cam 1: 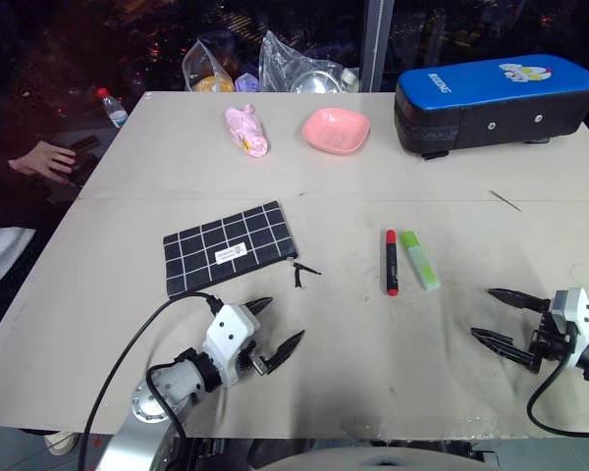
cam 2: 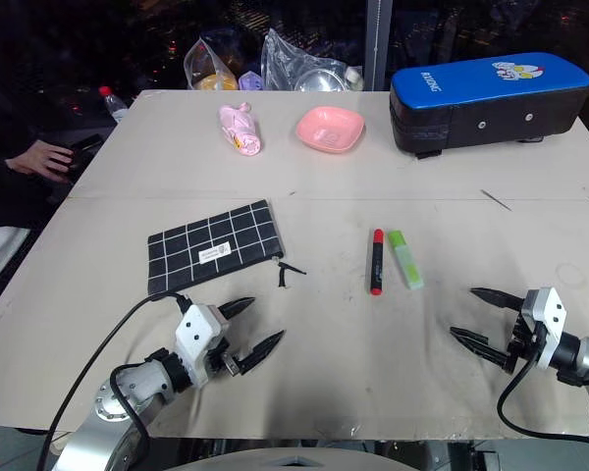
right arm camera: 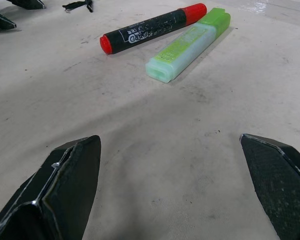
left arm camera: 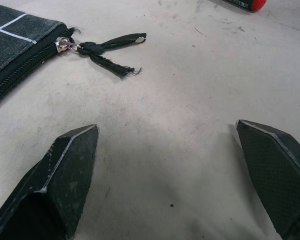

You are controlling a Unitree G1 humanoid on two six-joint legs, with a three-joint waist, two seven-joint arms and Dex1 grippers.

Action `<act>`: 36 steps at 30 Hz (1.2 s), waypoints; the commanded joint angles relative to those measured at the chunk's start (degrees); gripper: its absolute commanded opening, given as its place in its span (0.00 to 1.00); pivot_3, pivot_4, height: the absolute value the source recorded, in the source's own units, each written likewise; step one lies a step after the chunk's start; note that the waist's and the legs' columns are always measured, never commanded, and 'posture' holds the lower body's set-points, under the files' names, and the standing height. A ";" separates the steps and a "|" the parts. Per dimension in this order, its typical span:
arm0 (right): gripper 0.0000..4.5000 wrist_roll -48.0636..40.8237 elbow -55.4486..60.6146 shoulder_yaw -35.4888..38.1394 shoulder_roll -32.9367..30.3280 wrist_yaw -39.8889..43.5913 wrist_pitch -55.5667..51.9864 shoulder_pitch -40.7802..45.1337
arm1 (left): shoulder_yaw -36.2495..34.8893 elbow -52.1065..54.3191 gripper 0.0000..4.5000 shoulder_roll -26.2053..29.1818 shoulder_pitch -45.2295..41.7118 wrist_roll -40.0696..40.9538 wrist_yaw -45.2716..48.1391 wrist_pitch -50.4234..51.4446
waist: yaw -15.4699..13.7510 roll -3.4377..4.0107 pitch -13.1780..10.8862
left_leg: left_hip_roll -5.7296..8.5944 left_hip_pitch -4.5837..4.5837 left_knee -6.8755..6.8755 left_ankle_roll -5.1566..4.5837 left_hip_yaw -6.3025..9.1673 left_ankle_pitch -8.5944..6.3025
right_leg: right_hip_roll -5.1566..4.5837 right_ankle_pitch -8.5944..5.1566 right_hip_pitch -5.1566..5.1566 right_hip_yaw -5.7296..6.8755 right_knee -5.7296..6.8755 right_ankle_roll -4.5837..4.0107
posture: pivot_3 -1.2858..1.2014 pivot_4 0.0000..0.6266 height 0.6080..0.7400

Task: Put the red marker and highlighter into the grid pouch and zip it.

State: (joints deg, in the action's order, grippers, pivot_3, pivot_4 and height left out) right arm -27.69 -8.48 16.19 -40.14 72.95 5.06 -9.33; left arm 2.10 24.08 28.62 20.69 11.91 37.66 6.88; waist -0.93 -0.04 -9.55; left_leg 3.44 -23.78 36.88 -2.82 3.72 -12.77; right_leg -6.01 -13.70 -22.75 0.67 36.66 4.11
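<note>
Left claw [cam 1: 271,333] spread wide, empty, just short of grid pouch [cam 1: 226,248] zipper pull [left arm camera: 97,47]. Right claw [cam 1: 496,316] wide too, empty. Mid surface [cam 1: 324,373]: red marker [cam 1: 391,262] and highlighter [cam 1: 419,259] side by side, right of pouch.

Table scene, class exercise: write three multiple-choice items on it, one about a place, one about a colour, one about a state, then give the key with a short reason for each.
1. Where does the highlighter lie?
A. inside the pouch
B. beside the marker
C. in the pink bowl

2. What colour are the marker's ends?
A. red
B. blue
C. yellow

3. How do the two tools stand?
A. both shut on pens
B. one open, one shut
C. both open, holding nothing

Key: 1 B, the two pens lie side by side on the table, right of the pouch. 2 A, red tips, black middle. 3 C, left tool and right tool show spread fingers over bare table.
</note>
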 commanded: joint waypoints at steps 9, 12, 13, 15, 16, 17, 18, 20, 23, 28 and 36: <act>1.00 -1.59 5.06 0.05 1.88 -1.99 -1.00 0.66 | -2.99 -3.27 1.00 1.49 1.52 2.05 3.51 -4.61 | 0.04 0.02 0.01 | -0.01 0.00 -0.01 -0.01 0.00 0.00 | 0.01 0.00 -0.01 0.00 0.00 -0.01 | 0.52 0.24 0.89; 1.00 -1.84 7.04 0.18 2.20 -2.78 -1.74 -0.18 | -3.03 -4.09 1.00 2.04 1.26 2.01 4.53 -5.91 | 0.05 0.02 0.02 | -0.01 0.01 0.00 0.00 0.00 0.00 | 0.01 0.00 -0.01 0.00 0.01 -0.01 | 0.52 0.24 0.89; 1.00 -1.91 7.50 0.22 2.25 -3.01 -1.96 -0.40 | -3.08 -4.24 1.00 2.20 1.16 1.99 4.74 -6.15 | 0.05 0.02 0.02 | -0.01 0.01 0.00 0.00 0.01 0.00 | 0.01 0.00 -0.01 -0.01 0.02 -0.01 | 0.52 0.24 0.89; 1.00 -2.05 8.44 0.27 2.38 -3.40 -2.35 -0.89 | -3.34 -4.49 1.00 2.40 0.88 2.22 4.97 -6.25 | 0.06 0.02 0.02 | -0.01 0.00 0.00 0.00 0.00 0.00 | 0.00 0.00 -0.01 -0.01 0.01 -0.01 | 0.52 0.24 0.89; 1.00 -2.10 8.76 0.28 2.42 -3.52 -2.51 -1.03 | -3.37 -4.66 1.00 2.42 0.68 2.28 5.00 -6.28 | 0.06 0.02 0.02 | -0.01 0.01 0.00 0.00 0.00 0.00 | 0.00 0.00 -0.01 -0.01 0.01 0.00 | 0.52 0.24 0.89; 1.00 -2.24 9.11 0.24 2.49 -3.58 -2.66 -1.16 | -3.36 -4.84 1.00 2.44 0.51 2.30 5.02 -6.37 | 0.05 0.02 0.02 | -0.01 0.01 0.00 0.00 0.00 0.00 | 0.00 0.00 -0.01 -0.01 0.01 -0.01 | 0.52 0.24 0.89; 1.00 -2.78 9.44 0.18 2.54 -3.35 -3.02 -1.08 | -3.17 -4.82 1.00 2.35 0.20 2.23 4.90 -6.26 | 0.06 0.02 0.02 | -0.01 0.00 0.00 0.00 0.00 0.00 | 0.00 0.00 -0.01 -0.01 0.01 -0.01 | 0.52 0.24 0.89; 1.00 -3.47 10.18 -0.01 2.60 -3.07 -3.46 -1.11 | -3.08 -4.77 1.00 2.25 0.02 2.20 4.83 -6.29 | 0.05 0.02 0.02 | -0.01 0.01 0.00 0.00 0.00 0.00 | 0.01 0.00 -0.01 -0.01 0.02 -0.01 | 0.52 0.24 0.89; 1.00 -6.86 14.87 -1.05 2.50 -2.04 -6.46 -0.57 | -4.50 -4.89 1.00 2.48 -0.63 2.41 4.68 -7.26 | 0.06 0.03 0.02 | -0.01 0.01 0.00 0.00 0.01 0.00 | 0.00 0.00 -0.01 0.00 0.02 0.00 | 0.52 0.24 0.89; 1.00 -11.83 21.65 -2.15 3.07 -2.73 -11.15 1.82 | -10.26 -5.28 1.00 3.72 -0.96 3.92 5.16 -9.95 | 0.06 -0.01 0.00 | -0.08 0.00 0.01 0.00 0.04 0.00 | 0.05 0.00 -0.03 0.03 0.04 0.00 | 0.52 0.24 0.89; 1.00 -11.92 23.63 -4.14 3.00 -3.70 -13.79 6.92 | -25.81 -7.14 1.00 7.08 0.32 5.27 3.22 -12.93 | 0.06 -0.18 -0.10 | -0.07 -0.08 0.00 0.00 0.03 0.00 | 0.03 0.01 -0.16 0.02 0.00 -0.02 | 0.52 0.24 0.89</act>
State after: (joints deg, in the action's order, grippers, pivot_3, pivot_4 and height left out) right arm -39.37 13.44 12.03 -37.00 69.44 -8.58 -3.14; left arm -19.89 17.16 35.02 20.91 18.04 42.65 -3.93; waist -0.88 -0.22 -9.66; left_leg 3.37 -23.85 36.88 -2.82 3.75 -12.78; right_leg -5.98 -13.70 -22.92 0.69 36.65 4.09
